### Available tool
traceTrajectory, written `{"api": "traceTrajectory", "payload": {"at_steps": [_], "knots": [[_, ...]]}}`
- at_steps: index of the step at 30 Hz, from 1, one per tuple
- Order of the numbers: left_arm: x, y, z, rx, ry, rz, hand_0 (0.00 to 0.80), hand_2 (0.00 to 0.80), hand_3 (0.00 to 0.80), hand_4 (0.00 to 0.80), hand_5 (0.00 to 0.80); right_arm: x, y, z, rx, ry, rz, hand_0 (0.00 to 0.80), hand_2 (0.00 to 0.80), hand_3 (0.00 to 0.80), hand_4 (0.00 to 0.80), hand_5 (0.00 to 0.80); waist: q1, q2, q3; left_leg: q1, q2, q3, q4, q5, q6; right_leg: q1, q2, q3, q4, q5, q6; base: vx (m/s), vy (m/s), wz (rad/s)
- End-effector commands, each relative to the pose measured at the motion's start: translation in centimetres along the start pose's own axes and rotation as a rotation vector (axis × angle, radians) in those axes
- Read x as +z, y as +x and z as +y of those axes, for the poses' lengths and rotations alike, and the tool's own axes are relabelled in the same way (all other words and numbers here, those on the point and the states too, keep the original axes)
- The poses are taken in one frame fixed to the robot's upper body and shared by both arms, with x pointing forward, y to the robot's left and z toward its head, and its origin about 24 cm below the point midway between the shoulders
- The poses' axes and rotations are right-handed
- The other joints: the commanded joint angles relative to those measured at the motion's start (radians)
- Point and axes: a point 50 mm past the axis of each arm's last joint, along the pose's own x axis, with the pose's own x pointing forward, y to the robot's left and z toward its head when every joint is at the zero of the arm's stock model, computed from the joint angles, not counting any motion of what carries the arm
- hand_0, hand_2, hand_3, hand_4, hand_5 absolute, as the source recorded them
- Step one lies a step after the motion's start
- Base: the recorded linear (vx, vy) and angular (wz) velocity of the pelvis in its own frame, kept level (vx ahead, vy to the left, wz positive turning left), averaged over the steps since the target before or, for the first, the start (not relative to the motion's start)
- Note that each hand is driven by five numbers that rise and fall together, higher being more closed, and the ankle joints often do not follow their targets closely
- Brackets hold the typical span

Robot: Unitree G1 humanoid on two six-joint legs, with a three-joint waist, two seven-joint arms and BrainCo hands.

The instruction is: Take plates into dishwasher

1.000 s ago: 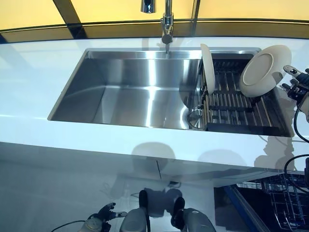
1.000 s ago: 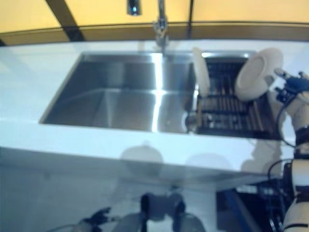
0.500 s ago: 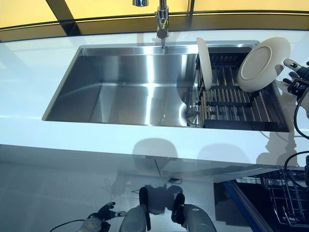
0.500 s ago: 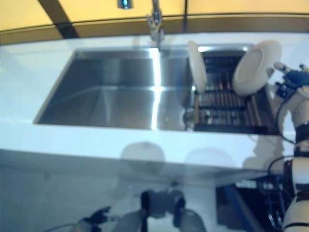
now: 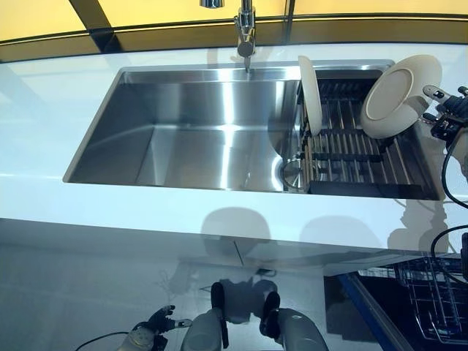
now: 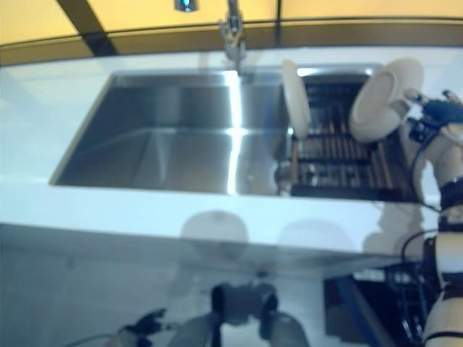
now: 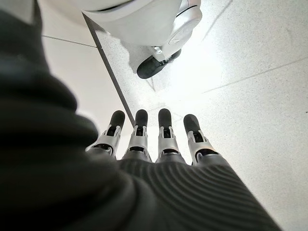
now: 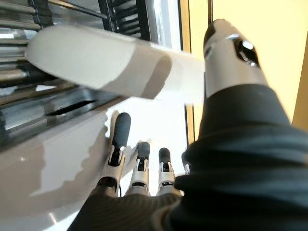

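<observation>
A steel sink (image 5: 197,139) is set into a white counter (image 5: 44,110), with a tap (image 5: 247,29) at its far edge. The sink's right end holds a dark rack (image 5: 358,157) of metal bars. Two round, cream-white plates stand in it. The first plate (image 5: 310,91) stands upright on edge at the rack's left side, seen almost edge-on. The second plate (image 5: 398,93) leans at the rack's far right corner, its underside, with the raised foot ring, turned toward the camera. The right hand (image 5: 447,117) is at the rack's right edge, just beside this second plate; in the right wrist view its fingers (image 8: 120,139) reach out straight below the plate's rim and its thumb (image 8: 231,53) lies close against that rim, with nothing gripped. The left hand (image 7: 159,139) hangs low over the floor (image 7: 250,96), fingers straight and empty. A wire basket (image 5: 439,296) shows below the counter's right end.
</observation>
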Motion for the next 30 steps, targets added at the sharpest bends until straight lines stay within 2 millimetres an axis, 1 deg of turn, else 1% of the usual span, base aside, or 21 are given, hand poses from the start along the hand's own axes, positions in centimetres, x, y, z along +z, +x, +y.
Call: {"api": "traceTrajectory", "payload": {"at_steps": [1,14,20,27,30], "knots": [[-1.1,-0.3,-0.5,-0.034,0.045,0.024,0.000,0.000,0.000,0.000,0.000,2.5,-0.4,3.3,0.103,-0.027,-0.083,0.000,0.000,0.000,0.000,0.000,0.007,-0.071,0.018,0.059,-0.044,0.072,0.055,-0.194,0.013,0.138,0.039,0.065,-0.205,-0.037,0.015,0.000,0.000,0.00],[-0.8,-0.2,-0.5,-0.035,0.043,0.024,0.000,0.000,0.000,0.000,0.000,2.9,-0.5,4.3,0.118,-0.044,-0.088,0.000,0.000,0.000,0.000,0.000,0.009,-0.072,0.013,0.061,-0.043,0.071,0.048,-0.186,0.010,0.139,0.041,0.066,-0.210,-0.036,0.013,0.000,0.000,0.00],[-0.6,-0.2,-0.5,-0.035,0.043,0.021,0.000,0.000,0.000,0.000,0.000,2.5,-0.5,4.3,0.117,-0.008,-0.062,0.000,0.000,0.000,0.000,0.000,0.013,-0.072,0.011,0.063,-0.044,0.068,0.047,-0.187,0.010,0.141,0.038,0.061,-0.204,-0.041,0.012,0.000,0.000,0.00],[-0.5,-0.1,-0.5,-0.034,0.037,0.024,0.000,0.000,0.000,0.000,0.000,2.0,-0.5,4.9,0.162,0.053,-0.033,0.000,0.000,0.000,0.000,0.000,0.015,-0.070,0.010,0.065,-0.043,0.068,0.045,-0.186,0.010,0.142,0.033,0.053,-0.195,-0.046,0.010,0.000,0.000,0.00],[-0.6,-0.1,-0.6,-0.035,0.037,0.025,0.000,0.000,0.000,0.000,0.000,1.8,-0.5,5.1,0.171,0.052,-0.027,0.000,0.000,0.000,0.000,0.000,0.016,-0.069,0.008,0.067,-0.044,0.068,0.040,-0.185,0.010,0.142,0.031,0.049,-0.193,-0.047,0.010,0.000,0.000,0.00]]}}
